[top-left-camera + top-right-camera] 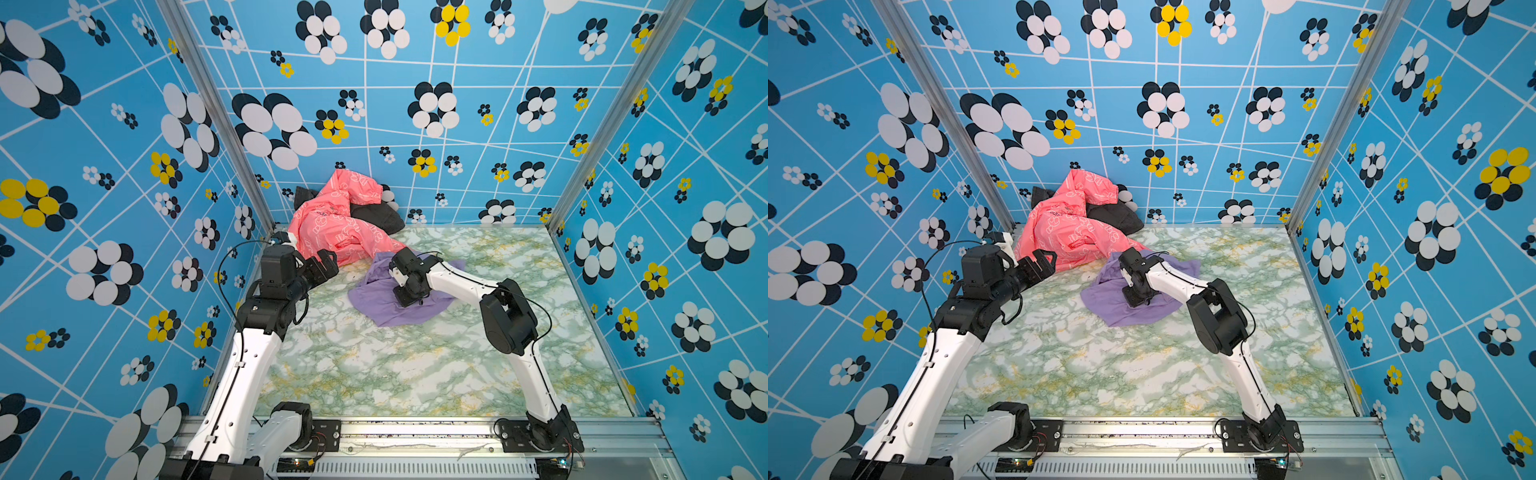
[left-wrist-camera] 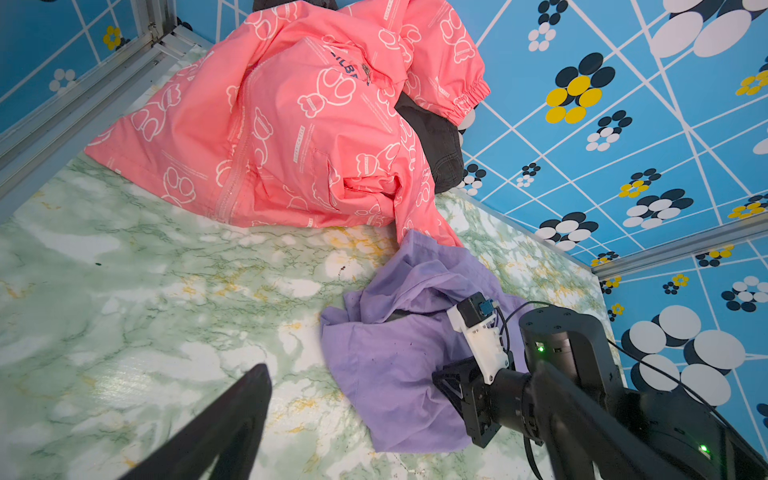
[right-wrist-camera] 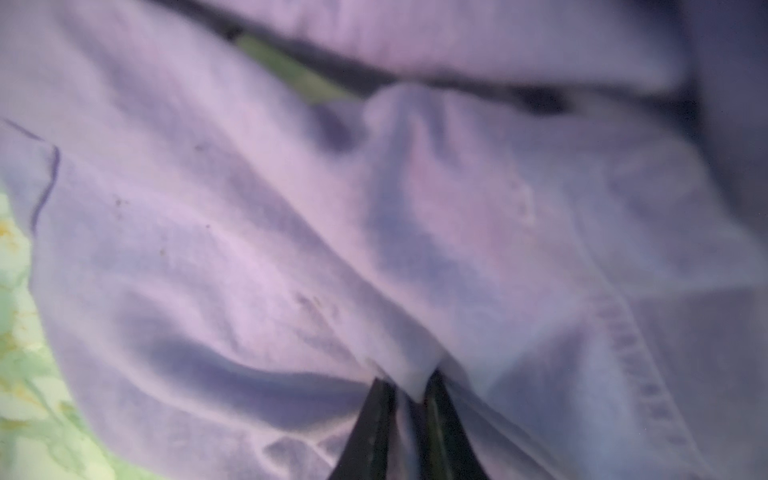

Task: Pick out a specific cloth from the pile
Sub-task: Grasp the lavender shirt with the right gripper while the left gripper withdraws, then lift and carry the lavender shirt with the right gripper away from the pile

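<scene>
The lavender cloth (image 1: 374, 305) (image 1: 1106, 305) lies crumpled on the marble table, just in front of the pile. Its far edge touches a sleeve of the coral-pink garment (image 1: 332, 226) (image 2: 299, 124). A dark grey-black garment (image 1: 380, 216) (image 2: 442, 145) lies under and behind the pink one in the back left corner. My right gripper (image 1: 409, 301) (image 1: 1136, 301) points down into the cloth. In the right wrist view its fingertips (image 3: 409, 380) are shut on a raised fold of the cloth (image 3: 249, 249). My left gripper (image 1: 329, 261) (image 1: 1042, 258) hovers open beside the pink garment, holding nothing; both fingers show.
Blue flower-patterned walls with metal corner posts (image 1: 232, 137) enclose the green marble table (image 1: 415, 365) on three sides. A metal rail (image 1: 415, 432) with both arm bases runs along the front edge. The pile leans against the back wall.
</scene>
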